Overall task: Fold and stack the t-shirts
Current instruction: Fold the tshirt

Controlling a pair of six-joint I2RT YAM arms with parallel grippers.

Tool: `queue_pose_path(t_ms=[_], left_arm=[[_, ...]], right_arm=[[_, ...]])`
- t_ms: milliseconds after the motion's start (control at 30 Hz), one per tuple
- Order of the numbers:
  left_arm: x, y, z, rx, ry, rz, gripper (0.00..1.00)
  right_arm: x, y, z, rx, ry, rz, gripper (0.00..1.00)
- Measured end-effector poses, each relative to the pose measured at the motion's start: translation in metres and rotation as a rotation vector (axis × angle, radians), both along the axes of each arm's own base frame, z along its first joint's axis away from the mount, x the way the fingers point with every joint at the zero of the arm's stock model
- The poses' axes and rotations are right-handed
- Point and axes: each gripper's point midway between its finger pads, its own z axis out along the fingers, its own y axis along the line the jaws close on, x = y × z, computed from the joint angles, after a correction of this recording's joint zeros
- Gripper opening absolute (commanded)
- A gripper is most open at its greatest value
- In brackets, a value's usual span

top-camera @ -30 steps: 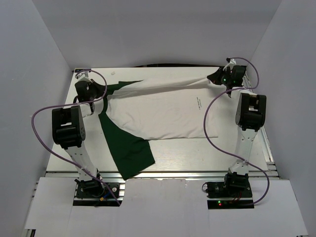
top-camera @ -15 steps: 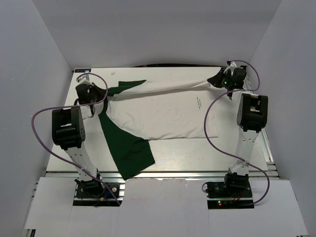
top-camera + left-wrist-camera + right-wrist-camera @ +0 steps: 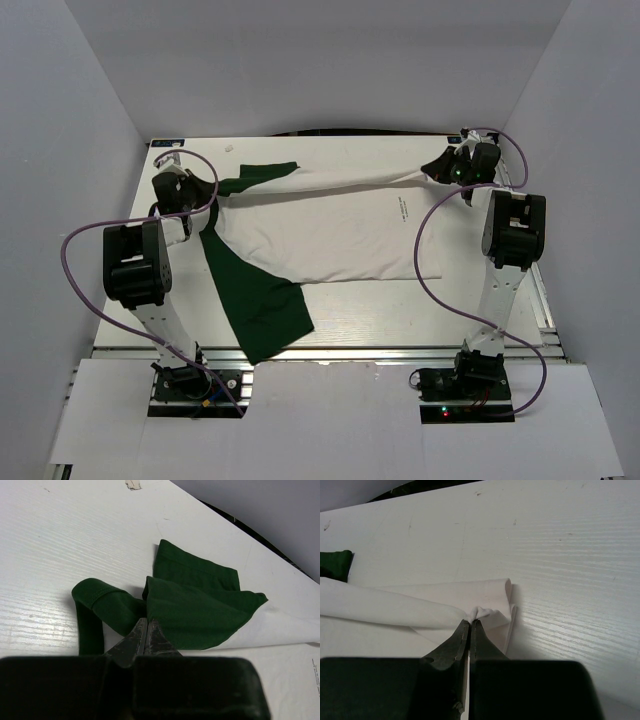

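A white t-shirt (image 3: 330, 225) with dark green sleeves and collar lies spread across the table. One green sleeve (image 3: 258, 300) lies toward the front. My left gripper (image 3: 200, 190) is at the far left, shut on the shirt's green edge (image 3: 190, 605) by the collar. My right gripper (image 3: 440, 165) is at the far right, shut on a pinch of the white hem (image 3: 482, 612). The far edge of the shirt is stretched taut between the two grippers. No second t-shirt shows.
The white table (image 3: 400, 310) has grey enclosure walls on the left, the right and behind. A metal rail (image 3: 330, 352) runs along the front edge. Purple cables loop off both arms. A small chip mark (image 3: 132, 484) shows on the far table surface.
Both grippers have moved slightly toward the front. The green collar part has shifted a little.
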Motion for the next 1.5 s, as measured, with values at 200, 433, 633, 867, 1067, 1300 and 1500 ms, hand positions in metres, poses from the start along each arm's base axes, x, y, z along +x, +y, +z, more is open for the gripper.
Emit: queue_pose_path(t_ms=[200, 433, 633, 867, 1067, 1300, 1500], left_arm=[[-0.008, -0.001, -0.006, 0.0, 0.017, -0.001, 0.0], [-0.019, -0.003, -0.011, 0.007, 0.034, -0.009, 0.0], [-0.02, -0.003, -0.012, 0.01, 0.042, -0.01, 0.0], [-0.025, -0.003, -0.02, 0.018, 0.071, -0.014, 0.0], [-0.03, -0.004, -0.029, 0.019, 0.1, -0.016, 0.0], [-0.033, -0.004, -0.037, 0.023, 0.124, -0.018, 0.0], [-0.036, -0.004, -0.049, 0.023, 0.16, -0.018, 0.0]], right_arm=[[-0.004, -0.001, -0.006, -0.013, 0.02, 0.005, 0.0], [-0.009, -0.004, -0.013, -0.022, 0.043, 0.005, 0.0], [-0.013, -0.004, -0.019, -0.032, 0.07, 0.007, 0.0], [-0.016, -0.005, -0.024, -0.045, 0.085, 0.014, 0.0], [-0.019, -0.005, -0.028, -0.051, 0.102, 0.019, 0.0], [-0.022, -0.006, -0.031, -0.059, 0.114, 0.023, 0.0], [-0.022, -0.007, -0.032, -0.068, 0.113, 0.026, 0.0]])
